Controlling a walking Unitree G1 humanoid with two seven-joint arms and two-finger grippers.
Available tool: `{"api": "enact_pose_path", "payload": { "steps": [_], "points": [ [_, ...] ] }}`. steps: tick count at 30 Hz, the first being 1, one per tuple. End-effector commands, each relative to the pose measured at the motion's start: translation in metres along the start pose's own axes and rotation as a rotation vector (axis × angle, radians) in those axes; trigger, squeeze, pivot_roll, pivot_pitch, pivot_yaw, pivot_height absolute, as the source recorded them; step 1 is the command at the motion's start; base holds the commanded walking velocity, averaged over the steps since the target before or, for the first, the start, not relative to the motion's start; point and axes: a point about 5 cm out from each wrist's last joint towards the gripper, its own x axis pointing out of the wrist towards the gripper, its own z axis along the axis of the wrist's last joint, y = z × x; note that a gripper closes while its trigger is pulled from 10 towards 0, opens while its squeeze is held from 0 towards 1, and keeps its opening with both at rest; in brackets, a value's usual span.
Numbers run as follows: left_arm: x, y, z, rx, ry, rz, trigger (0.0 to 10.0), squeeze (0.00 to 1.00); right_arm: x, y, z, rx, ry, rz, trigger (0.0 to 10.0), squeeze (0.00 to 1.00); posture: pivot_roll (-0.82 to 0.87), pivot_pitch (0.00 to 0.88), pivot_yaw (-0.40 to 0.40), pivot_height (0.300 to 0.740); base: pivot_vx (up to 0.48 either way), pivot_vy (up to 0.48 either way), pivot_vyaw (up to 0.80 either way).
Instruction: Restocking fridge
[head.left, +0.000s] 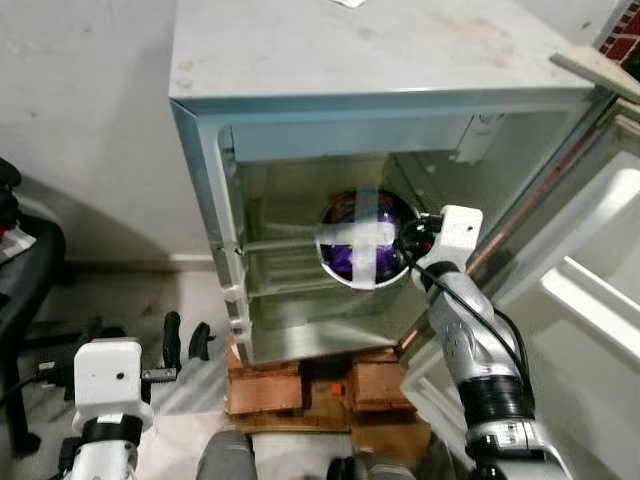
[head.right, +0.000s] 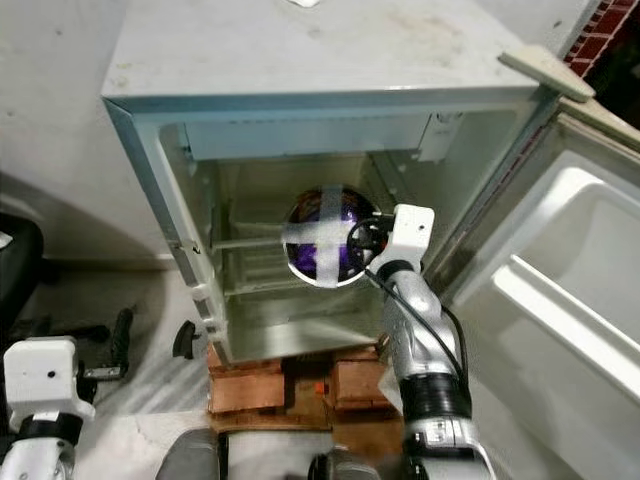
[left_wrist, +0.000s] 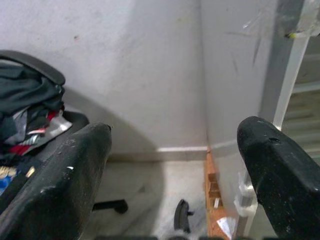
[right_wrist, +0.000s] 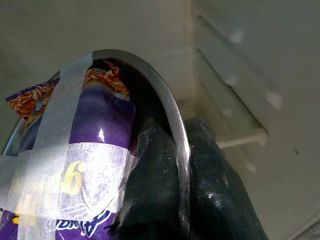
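Right pincer (right_wrist: 181, 200) pinching taped bowl (head.left: 366, 238) rim, inside open fridge (head.left: 300, 120)

Both head eyes look forward and down from above at the open fridge (head.left: 380, 90), sharing the same cabinet and door (head.right: 570, 260). The left wrist camera, low at the left, faces the wall (left_wrist: 135, 75) and fridge side. The right wrist camera sits very near, inside the fridge.

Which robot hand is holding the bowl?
The right gripper: its fingers pinch the rim of the taped metal bowl inside the fridge. The left gripper is open.
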Motion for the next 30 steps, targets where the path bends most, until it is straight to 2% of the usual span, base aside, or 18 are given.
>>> {"api": "enact_pose_path", "payload": {
  "steps": [1, 4, 6, 13, 21, 26, 30],
  "points": [
    [-0.003, 0.001, 0.002, 0.001, 0.006, 0.001, 10.0, 0.0, 0.002, -0.003, 0.003, 0.004, -0.019, -0.02, 10.0, 0.0, 0.26, 0.212, -0.092, 0.74, 0.0, 0.0, 0.0],
    [-0.016, 0.003, 0.001, 0.0, 0.04, 0.004, 10.0, 0.0, 0.005, -0.009, 0.008, 0.024, -0.06, -0.05, 10.0, 0.0, 0.27, 0.243, -0.079, 0.74, 0.0, 0.0, 0.0],
    [-0.02, 0.004, 0.0, 0.002, 0.053, -0.003, 10.0, 0.0, 0.003, -0.014, 0.008, 0.029, -0.066, -0.074, 10.0, 0.0, 0.27, 0.248, -0.073, 0.74, 0.0, 0.0, 0.0],
    [-0.014, 0.003, 0.007, -0.007, 0.049, -0.022, 10.0, 0.0, 0.005, -0.023, 0.004, 0.05, -0.061, -0.156, 10.0, 0.0, 0.28, 0.266, -0.065, 0.74, 0.0, 0.0, 0.0],
    [-0.026, 0.004, 0.014, -0.03, 0.068, -0.028, 10.0, 0.0, 0.024, -0.008, 0.004, 0.18, -0.043, -0.188, 10.0, 0.0, 0.32, 0.305, -0.067, 0.74, 0.0, 0.0, 0.0],
    [-0.032, 0.001, 0.018, -0.042, 0.087, -0.043, 10.0, 0.0, 0.041, 0.009, 0.013, 0.282, -0.024, -0.172, 10.0, 0.0, 0.35, 0.327, -0.08, 0.74, 0.0, 0.0, 0.0],
    [-0.034, 0.001, 0.02, -0.054, 0.093, -0.031, 10.0, 0.0, 0.049, 0.013, 0.02, 0.343, -0.009, -0.185, 10.0, 0.0, 0.36, 0.333, -0.099, 0.74, 0.0, 0.0, 0.0]
  ]
}}
